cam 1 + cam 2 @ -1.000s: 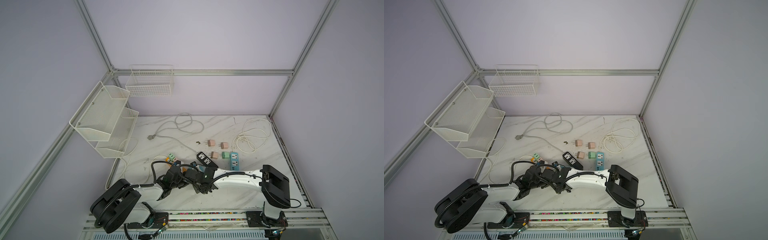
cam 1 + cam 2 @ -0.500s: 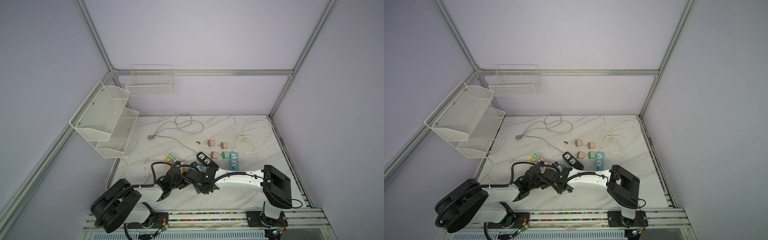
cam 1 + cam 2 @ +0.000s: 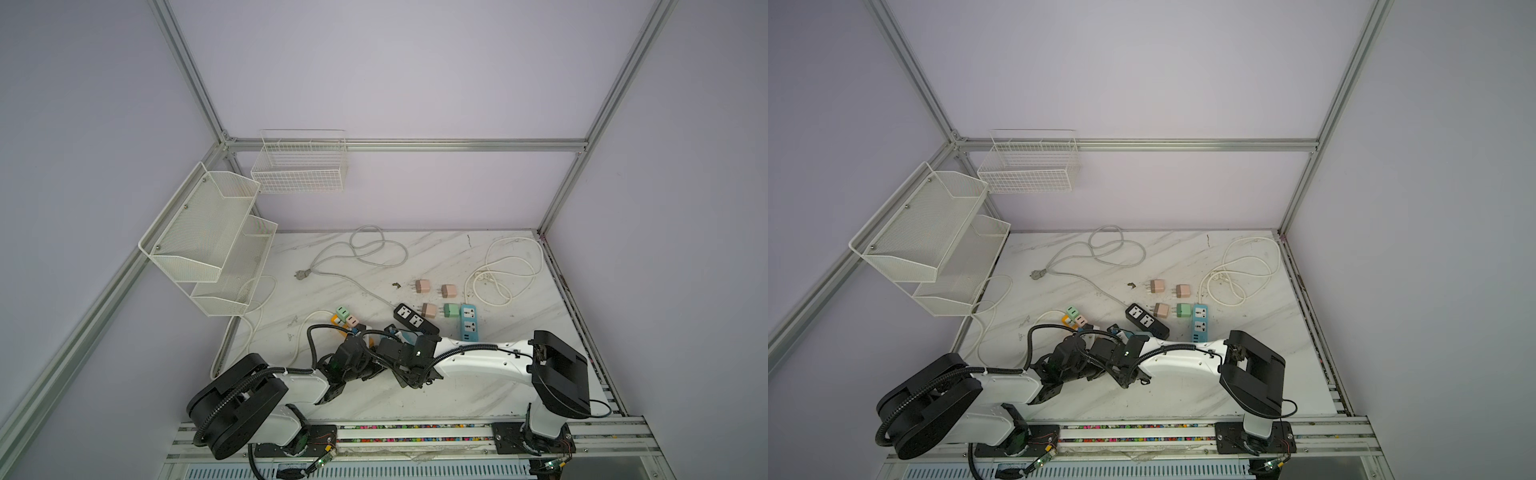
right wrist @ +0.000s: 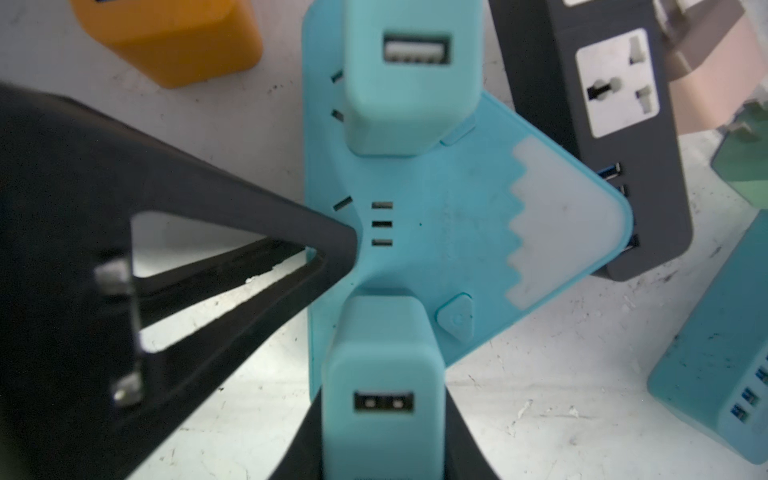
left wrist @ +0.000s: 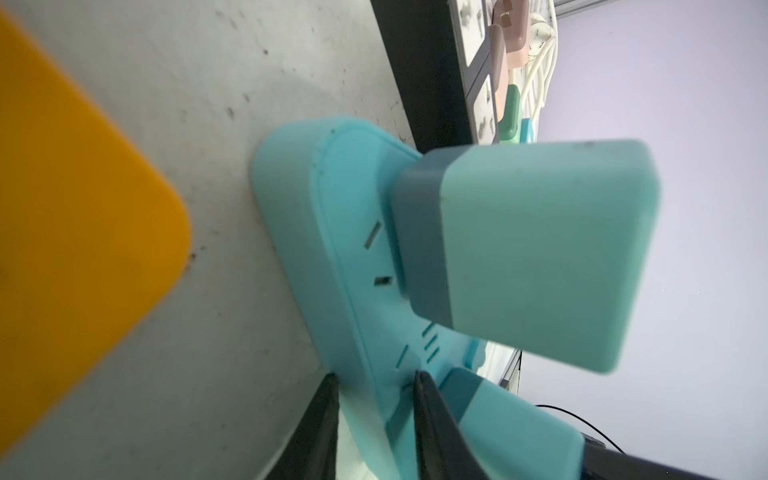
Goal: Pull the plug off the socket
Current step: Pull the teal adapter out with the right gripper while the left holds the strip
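A turquoise socket [image 4: 436, 220] lies flat on the marble table with two turquoise USB plugs standing in it. My right gripper [image 4: 382, 436] is shut on the nearer plug [image 4: 382, 395], one finger on each side of it. The other plug [image 4: 390, 83] stands free at the far end. My left gripper [image 5: 376, 376] pinches the socket's edge [image 5: 374, 407] between its black fingers [image 4: 291, 216], beside the held plug [image 5: 519, 428]. In both top views the left arm [image 3: 349, 357] and right arm [image 3: 424, 349] meet at the front middle and hide the socket.
An orange socket [image 4: 174, 37] lies close on one side and a black power strip [image 4: 602, 124] touches the turquoise one on the other. Farther back are a blue strip [image 3: 468, 322], pink plugs [image 3: 424, 286], a green plug [image 3: 451, 309], white cords [image 3: 507, 270] and wall shelves [image 3: 208, 241].
The left gripper's jaws have drawn in a little on the socket's edge. Both arms stay almost where they were, and the right grip on the plug is unchanged.
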Controlling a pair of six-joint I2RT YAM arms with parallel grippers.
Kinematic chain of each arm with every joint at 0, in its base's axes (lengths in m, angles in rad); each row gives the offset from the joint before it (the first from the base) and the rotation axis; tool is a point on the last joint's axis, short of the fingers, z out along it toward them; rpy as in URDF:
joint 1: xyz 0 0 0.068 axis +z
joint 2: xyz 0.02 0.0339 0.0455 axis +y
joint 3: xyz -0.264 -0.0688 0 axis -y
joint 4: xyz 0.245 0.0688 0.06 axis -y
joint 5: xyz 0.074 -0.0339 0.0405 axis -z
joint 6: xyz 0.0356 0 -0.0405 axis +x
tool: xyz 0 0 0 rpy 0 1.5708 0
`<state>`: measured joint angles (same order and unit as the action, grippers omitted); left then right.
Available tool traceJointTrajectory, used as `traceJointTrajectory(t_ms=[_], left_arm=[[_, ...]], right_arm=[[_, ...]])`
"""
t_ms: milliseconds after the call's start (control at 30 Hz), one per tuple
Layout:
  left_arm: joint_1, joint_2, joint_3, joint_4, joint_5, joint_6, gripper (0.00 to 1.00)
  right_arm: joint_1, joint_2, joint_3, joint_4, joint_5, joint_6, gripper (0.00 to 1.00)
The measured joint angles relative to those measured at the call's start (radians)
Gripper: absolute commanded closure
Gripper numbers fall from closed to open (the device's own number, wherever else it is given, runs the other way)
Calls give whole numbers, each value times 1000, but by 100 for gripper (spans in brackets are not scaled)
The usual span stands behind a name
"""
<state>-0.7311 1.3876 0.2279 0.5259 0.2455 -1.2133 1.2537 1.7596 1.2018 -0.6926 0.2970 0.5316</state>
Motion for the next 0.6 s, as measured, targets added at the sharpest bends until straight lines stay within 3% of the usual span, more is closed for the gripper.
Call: traceJointTrajectory(t_ms=[600], left_arm=[[-11,35,1,45,2,-25,76]], right_arm=[[-12,-39,-52,43,-22,-39,83]])
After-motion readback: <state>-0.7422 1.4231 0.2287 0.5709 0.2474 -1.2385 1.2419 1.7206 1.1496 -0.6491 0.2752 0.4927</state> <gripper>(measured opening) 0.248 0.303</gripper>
